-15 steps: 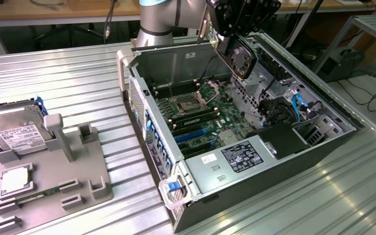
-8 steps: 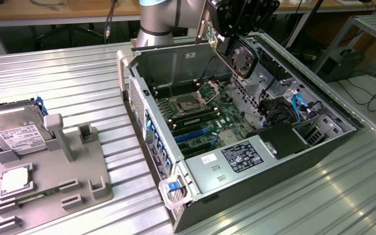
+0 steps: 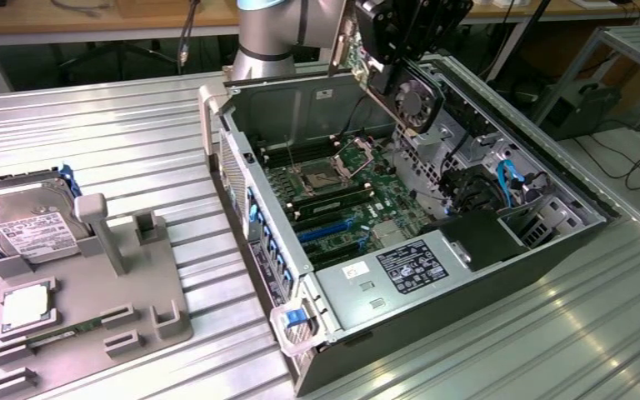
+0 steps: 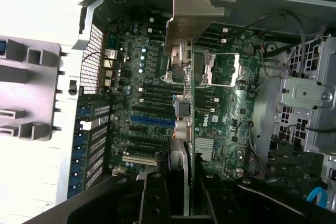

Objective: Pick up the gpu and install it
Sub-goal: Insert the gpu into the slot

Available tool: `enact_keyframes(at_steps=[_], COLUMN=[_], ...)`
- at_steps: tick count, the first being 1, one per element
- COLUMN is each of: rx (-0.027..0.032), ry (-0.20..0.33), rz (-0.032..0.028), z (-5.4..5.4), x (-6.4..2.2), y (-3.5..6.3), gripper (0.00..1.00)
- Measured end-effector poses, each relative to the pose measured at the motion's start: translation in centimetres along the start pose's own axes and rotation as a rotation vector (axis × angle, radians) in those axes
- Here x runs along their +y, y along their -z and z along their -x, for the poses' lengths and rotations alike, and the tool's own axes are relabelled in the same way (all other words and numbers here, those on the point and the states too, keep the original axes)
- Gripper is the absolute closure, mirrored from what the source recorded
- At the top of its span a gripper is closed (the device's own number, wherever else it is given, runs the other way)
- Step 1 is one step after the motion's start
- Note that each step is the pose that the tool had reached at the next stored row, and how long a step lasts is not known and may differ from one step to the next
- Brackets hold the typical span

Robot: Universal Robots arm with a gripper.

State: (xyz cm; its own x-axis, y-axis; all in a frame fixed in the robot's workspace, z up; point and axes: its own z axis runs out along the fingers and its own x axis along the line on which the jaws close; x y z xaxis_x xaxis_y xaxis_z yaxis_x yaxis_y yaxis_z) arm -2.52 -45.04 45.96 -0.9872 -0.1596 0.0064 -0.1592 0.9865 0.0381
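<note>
One gpu [image 3: 412, 98] clamped in the partly closed hand [image 3: 403, 46] | hangs under hand, over far end of open computer case [image 3: 297, 100] | long axis about level | blue slots [image 3: 326, 232] lie nearer, well apart

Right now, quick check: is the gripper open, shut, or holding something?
The gripper is closed on the gpu, which hangs above the open computer case.
</note>
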Motion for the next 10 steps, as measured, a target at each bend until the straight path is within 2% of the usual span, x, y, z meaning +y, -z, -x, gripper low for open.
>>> enact_keyframes(at_steps=[10], rx=[0.0044], ry=[0.115], rz=[-0.0008], z=[0.00], x=[0.00], y=[0.00], gripper=[0.72])
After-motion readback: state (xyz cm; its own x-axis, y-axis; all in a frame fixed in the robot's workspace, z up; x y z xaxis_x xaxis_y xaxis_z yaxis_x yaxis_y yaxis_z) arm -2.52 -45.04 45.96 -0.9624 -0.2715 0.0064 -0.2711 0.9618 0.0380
